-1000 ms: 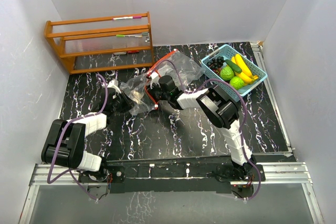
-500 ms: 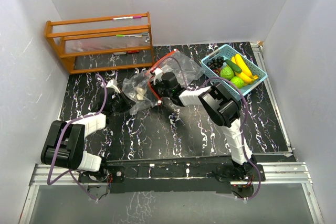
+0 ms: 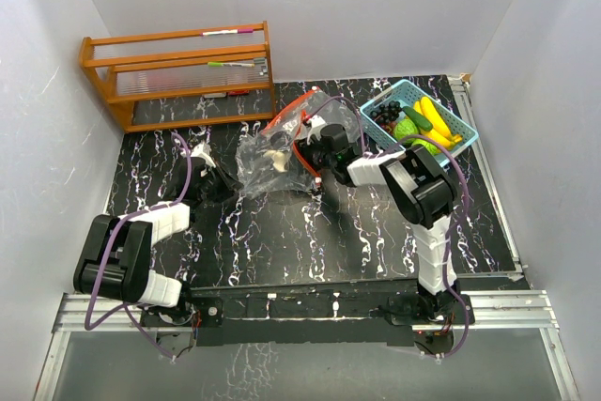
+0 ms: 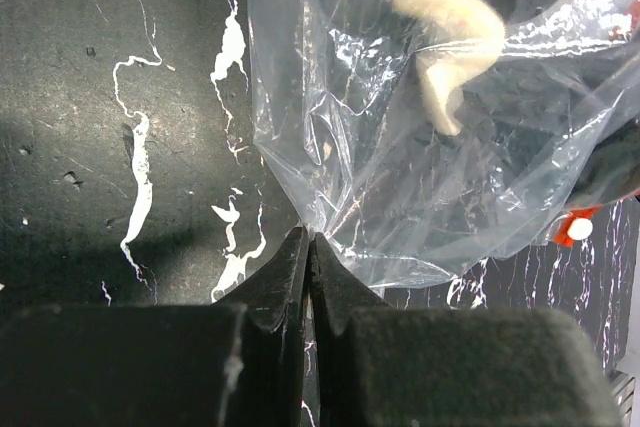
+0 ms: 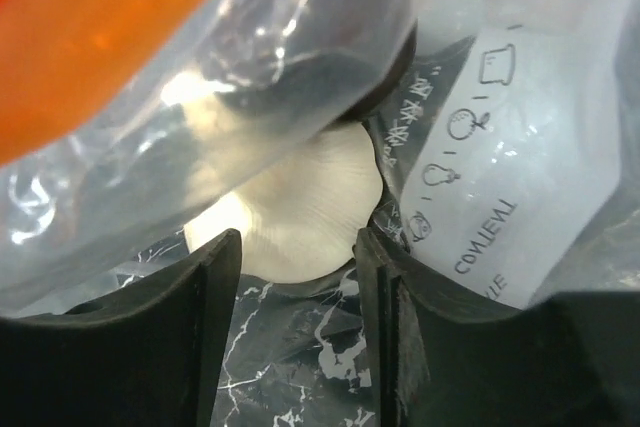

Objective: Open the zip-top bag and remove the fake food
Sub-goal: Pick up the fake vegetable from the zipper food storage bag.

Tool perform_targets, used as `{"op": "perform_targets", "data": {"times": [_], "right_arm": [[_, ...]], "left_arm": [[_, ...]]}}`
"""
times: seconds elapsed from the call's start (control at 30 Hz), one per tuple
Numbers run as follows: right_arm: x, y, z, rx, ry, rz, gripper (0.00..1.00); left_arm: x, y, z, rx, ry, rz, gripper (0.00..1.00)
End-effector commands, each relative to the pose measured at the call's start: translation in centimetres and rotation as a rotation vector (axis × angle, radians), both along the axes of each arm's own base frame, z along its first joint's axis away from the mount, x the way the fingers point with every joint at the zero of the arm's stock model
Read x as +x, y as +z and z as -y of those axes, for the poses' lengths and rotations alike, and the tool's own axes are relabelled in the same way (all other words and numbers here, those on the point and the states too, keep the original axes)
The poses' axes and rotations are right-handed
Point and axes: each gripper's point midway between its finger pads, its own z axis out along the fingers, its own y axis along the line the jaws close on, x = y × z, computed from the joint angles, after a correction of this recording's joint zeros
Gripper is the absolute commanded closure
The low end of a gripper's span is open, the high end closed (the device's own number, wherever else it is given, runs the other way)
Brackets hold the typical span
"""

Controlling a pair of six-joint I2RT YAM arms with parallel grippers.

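Note:
The clear zip-top bag point(image 3: 277, 143) with a red zip lies mid-table. It also shows in the left wrist view point(image 4: 400, 147) and in the right wrist view point(image 5: 500, 97). A cream-white fake food piece point(image 5: 300, 212) sits inside it, and the left wrist view shows it too point(image 4: 450, 37). My right gripper point(image 3: 315, 152) reaches into the bag, its fingers point(image 5: 385, 297) half open around that piece. My left gripper point(image 4: 308, 242) is shut, pinching the bag's near corner. Bananas, green fruits and grapes lie in the light-blue basket point(image 3: 460, 124).
An orange wooden rack point(image 3: 178, 72) stands at the back left. The light-blue basket stands at the back right near the wall. White walls close in the black marbled table on three sides.
My right gripper has moved right and toward the back, and the bag has slid right with it and stretched. My left arm has stayed in place.

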Motion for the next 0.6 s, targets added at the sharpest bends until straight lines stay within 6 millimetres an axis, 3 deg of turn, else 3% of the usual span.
{"op": "perform_targets", "data": {"times": [0.0,0.17,0.4,0.57], "right_arm": [[0.0,2.1,0.1,0.001,0.000,0.076,0.45],[0.4,4.0,0.3,0.010,-0.014,0.149,0.39],[1.5,3.7,0.0,-0.046,-0.015,0.208,0.14],[1.9,3.3,-1.6,-0.061,0.008,0.243,0.10]], "left_arm": [[0.2,0.5,0.1,-0.016,-0.008,0.017,1.00],[0.1,0.4,0.2,-0.021,-0.012,0.015,1.00],[0.0,0.1,0.6,-0.036,-0.025,0.011,1.00],[0.0,0.0,0.7,-0.042,-0.028,0.011,1.00]]}}
